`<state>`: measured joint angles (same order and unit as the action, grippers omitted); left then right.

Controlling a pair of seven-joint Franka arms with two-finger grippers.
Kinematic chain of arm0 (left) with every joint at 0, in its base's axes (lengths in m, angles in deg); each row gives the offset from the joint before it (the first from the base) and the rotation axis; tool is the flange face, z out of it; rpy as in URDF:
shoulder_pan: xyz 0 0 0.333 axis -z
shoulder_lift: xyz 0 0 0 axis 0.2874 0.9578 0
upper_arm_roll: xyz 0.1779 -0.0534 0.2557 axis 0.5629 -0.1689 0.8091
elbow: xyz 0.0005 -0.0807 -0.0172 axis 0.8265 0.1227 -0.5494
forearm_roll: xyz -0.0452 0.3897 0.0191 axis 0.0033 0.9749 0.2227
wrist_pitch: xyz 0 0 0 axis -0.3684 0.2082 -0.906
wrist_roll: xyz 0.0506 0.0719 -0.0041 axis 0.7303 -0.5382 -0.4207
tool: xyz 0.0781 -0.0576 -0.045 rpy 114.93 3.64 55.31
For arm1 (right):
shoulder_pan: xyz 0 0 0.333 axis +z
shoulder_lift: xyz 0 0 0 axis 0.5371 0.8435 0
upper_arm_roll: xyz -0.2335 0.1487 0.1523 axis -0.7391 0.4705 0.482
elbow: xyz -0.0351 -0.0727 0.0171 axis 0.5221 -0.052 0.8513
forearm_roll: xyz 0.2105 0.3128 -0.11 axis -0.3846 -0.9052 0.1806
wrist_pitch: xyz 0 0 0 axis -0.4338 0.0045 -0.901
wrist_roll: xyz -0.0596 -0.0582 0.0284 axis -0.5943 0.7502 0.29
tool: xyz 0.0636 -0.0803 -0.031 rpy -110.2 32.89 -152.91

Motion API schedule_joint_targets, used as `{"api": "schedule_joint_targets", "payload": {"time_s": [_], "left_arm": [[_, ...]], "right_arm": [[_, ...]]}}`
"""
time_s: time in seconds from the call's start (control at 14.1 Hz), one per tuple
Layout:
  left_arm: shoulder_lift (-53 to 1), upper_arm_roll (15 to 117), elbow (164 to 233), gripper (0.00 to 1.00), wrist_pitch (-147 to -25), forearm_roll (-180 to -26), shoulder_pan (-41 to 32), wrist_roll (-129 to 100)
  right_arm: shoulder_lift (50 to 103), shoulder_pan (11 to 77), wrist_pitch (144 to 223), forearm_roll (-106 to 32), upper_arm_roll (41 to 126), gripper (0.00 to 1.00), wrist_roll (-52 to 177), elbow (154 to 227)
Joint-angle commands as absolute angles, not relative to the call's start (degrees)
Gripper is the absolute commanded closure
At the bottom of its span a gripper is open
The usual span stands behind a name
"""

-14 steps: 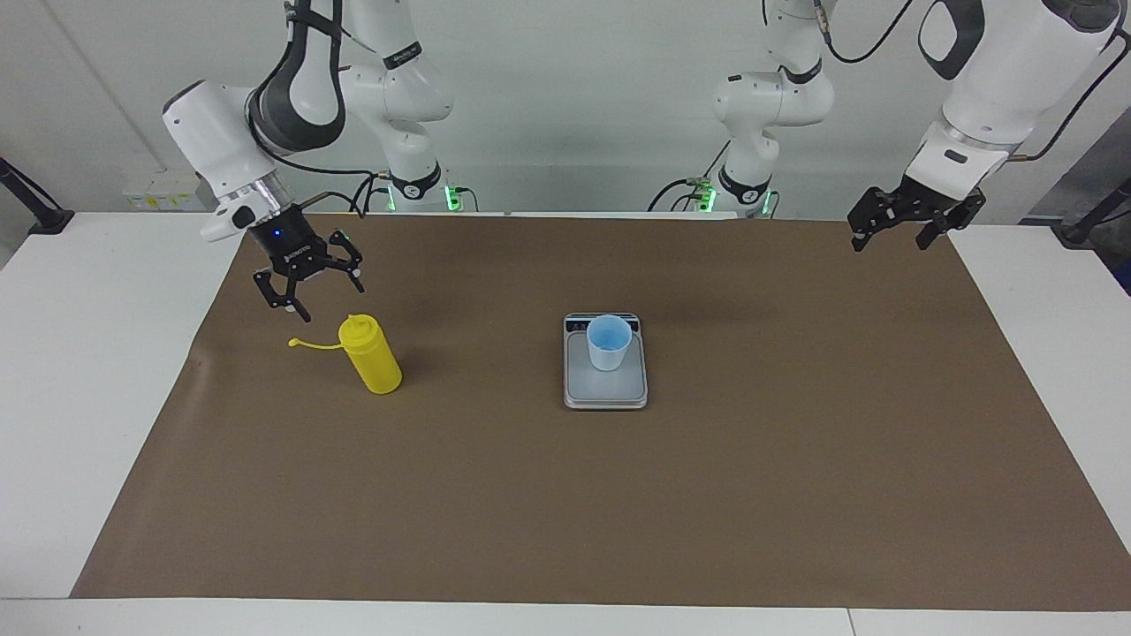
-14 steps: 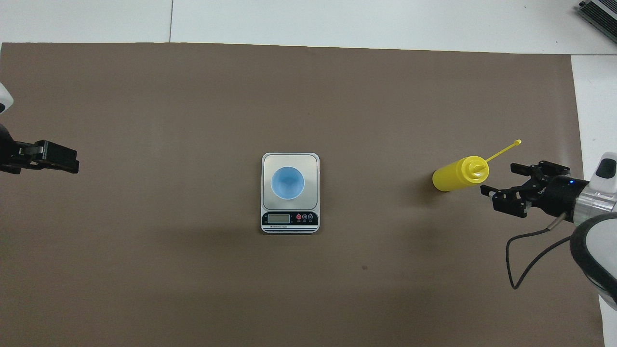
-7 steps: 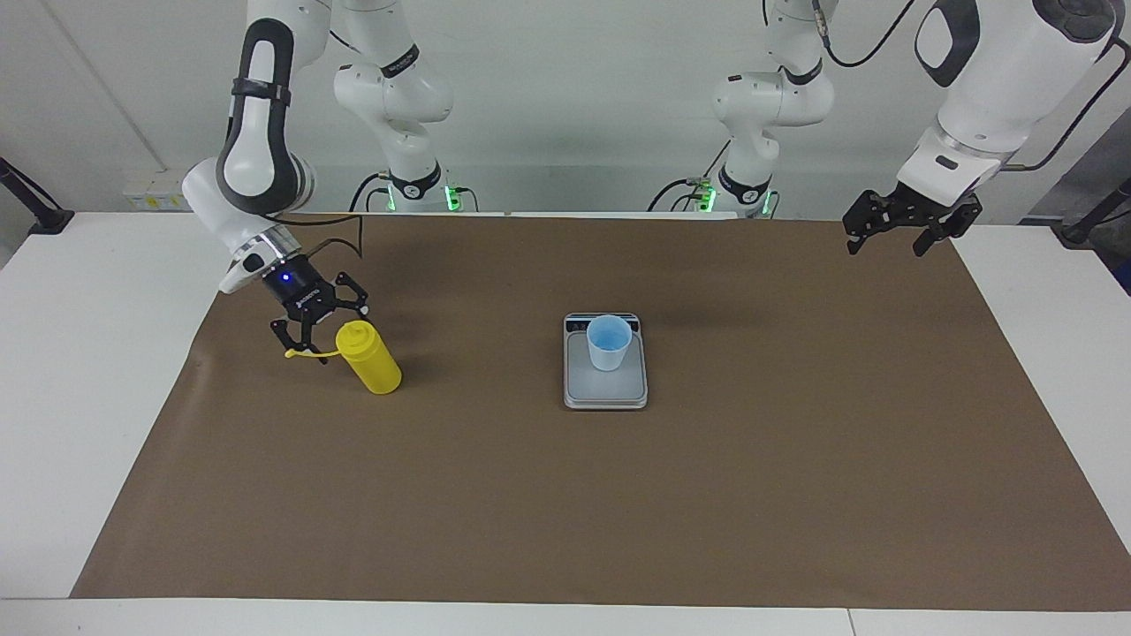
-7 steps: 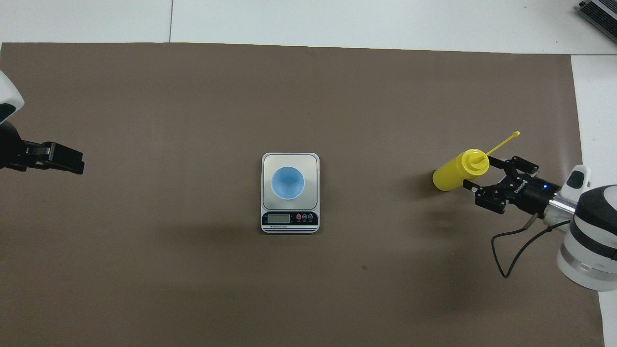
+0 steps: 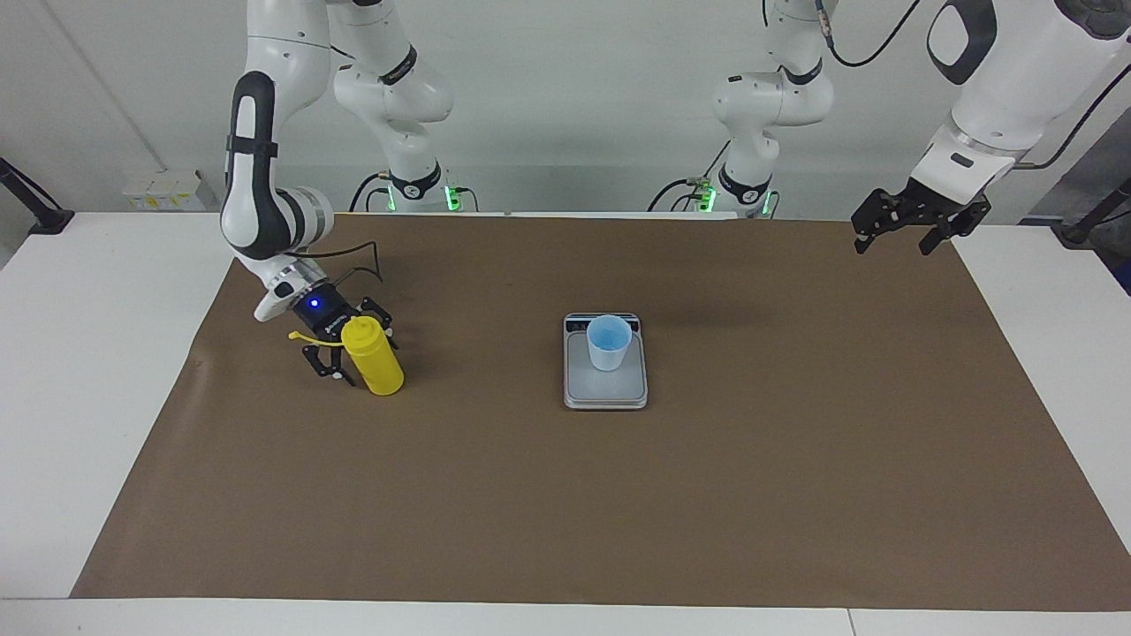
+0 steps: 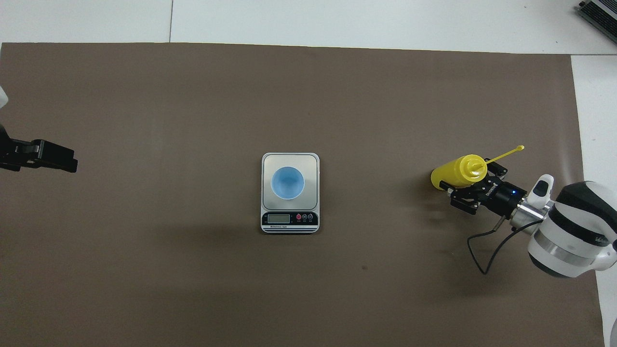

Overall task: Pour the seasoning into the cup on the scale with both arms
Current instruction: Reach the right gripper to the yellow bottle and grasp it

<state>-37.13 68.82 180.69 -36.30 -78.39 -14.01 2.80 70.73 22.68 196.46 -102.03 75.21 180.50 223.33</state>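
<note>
The right arm [image 5: 265, 203] has swung down and in over the last second: its gripper [image 5: 349, 353], which hung in the air just above the yellow squeeze bottle [image 5: 375, 358] on the robots' side, now sits low at the brown mat [image 5: 565, 495] with its open fingers on either side of the bottle's body, one finger [image 5: 331, 367] showing beside it. Seen from overhead, the gripper [image 6: 467, 190] has slid from beside the nozzle to straddle the bottle [image 6: 455, 172]. The bottle's tethered cap strap [image 5: 309, 338] has shifted slightly. The left gripper [image 5: 910, 225] has stayed still above the mat's corner.
</note>
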Motion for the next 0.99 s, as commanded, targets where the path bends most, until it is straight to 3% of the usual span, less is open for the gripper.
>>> {"api": "schedule_joint_targets", "payload": {"time_s": [0.0,0.14,0.28,0.35,0.5,0.92], "left_arm": [[-37.7,67.8,179.9,0.00,-35.3,-79.3,-14.7,2.1],[-38.2,66.3,179.9,0.00,-34.3,-79.6,-17.7,2.2],[-39.1,64.8,180.6,0.00,-35.1,-79.4,-18.5,2.2],[-39.2,64.8,180.7,0.00,-35.0,-79.4,-18.6,2.2],[-39.4,64.8,181.2,0.00,-34.9,-79.3,-18.6,2.5],[-39.8,64.6,180.9,0.00,-35.1,-79.3,-20.0,3.1]], "right_arm": [[70.6,22.6,195.7,-103.5,75.7,0.00,181.5,222.3],[70.0,23.2,195.9,-103.5,76.0,0.42,181.3,222.3],[69.4,23.5,196.2,-103.5,76.0,0.75,180.5,222.2],[69.0,23.6,196.5,-103.5,76.1,0.86,179.5,221.9],[67.2,25.4,198.7,-103.4,76.1,0.93,177.5,221.2],[62.1,38.5,217.2,-102.8,76.1,0.93,169.8,217.0]]}}
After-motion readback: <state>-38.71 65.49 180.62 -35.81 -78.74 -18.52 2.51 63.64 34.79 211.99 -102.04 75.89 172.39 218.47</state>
